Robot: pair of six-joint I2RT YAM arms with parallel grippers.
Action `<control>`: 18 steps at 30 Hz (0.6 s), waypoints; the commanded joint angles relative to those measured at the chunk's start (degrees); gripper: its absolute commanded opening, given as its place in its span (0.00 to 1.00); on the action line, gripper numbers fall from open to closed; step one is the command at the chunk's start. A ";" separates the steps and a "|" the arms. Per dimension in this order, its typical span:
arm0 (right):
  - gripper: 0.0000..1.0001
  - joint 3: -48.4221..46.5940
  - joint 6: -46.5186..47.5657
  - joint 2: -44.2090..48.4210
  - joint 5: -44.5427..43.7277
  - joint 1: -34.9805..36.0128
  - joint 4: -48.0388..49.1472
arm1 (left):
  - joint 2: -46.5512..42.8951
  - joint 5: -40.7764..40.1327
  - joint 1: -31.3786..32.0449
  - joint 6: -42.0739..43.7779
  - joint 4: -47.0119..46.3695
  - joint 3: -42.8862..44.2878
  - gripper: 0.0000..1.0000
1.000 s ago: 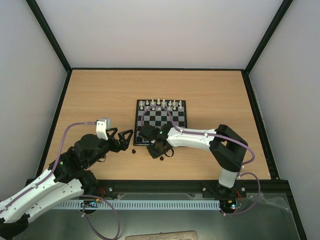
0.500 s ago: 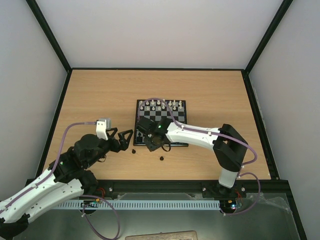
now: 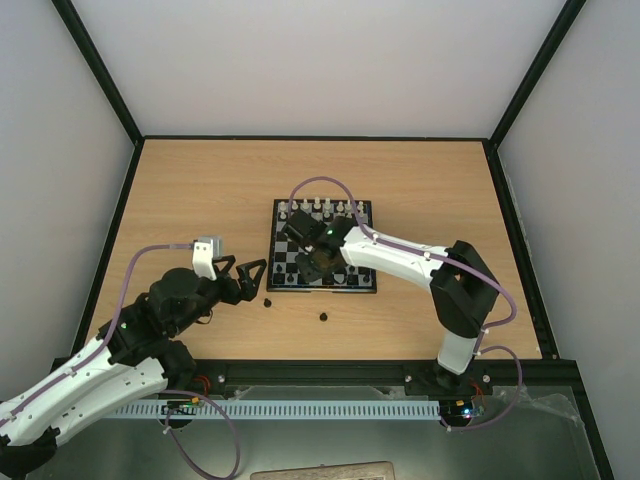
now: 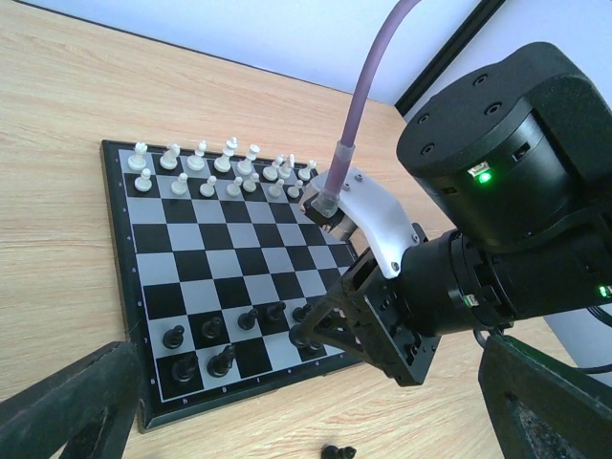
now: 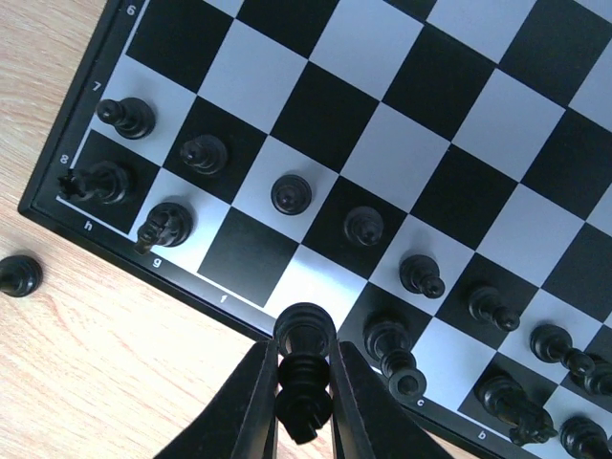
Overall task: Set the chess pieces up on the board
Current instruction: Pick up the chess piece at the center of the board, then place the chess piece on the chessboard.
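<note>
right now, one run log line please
right gripper: shut on black piece, over board near edge | left gripper: open, off board

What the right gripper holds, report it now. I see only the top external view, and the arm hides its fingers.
Observer: The right gripper is shut on one black chess piece, whose base pokes out past the fingertips.
Operator: Name a free back-rank square for it.
Observer: On the board, the dark square by the letter f is bare.
</note>
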State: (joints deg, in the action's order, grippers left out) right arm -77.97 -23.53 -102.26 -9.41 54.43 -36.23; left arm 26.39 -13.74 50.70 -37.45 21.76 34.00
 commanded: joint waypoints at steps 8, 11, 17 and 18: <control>0.15 -1.30 1.79 -3.40 1.99 -1.17 -1.58 | 0.16 0.03 -0.23 0.53 -0.58 -0.34 0.99; 0.16 -1.22 1.97 -4.05 2.15 -1.46 -1.22 | 0.20 0.03 -0.20 0.51 -0.61 -0.31 0.99; 0.16 -1.16 2.17 -5.24 2.42 -2.03 -0.80 | 0.13 0.05 -0.17 0.54 -0.51 -0.38 1.00; 0.16 -1.16 2.22 -5.37 2.53 -2.05 -0.70 | 0.08 0.03 -0.22 0.54 -0.55 -0.34 0.99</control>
State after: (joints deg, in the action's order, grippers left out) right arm -78.35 -22.17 -106.08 -7.60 52.82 -35.75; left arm 26.41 -13.74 50.70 -37.45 21.76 34.00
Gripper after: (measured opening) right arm 0.160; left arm 0.994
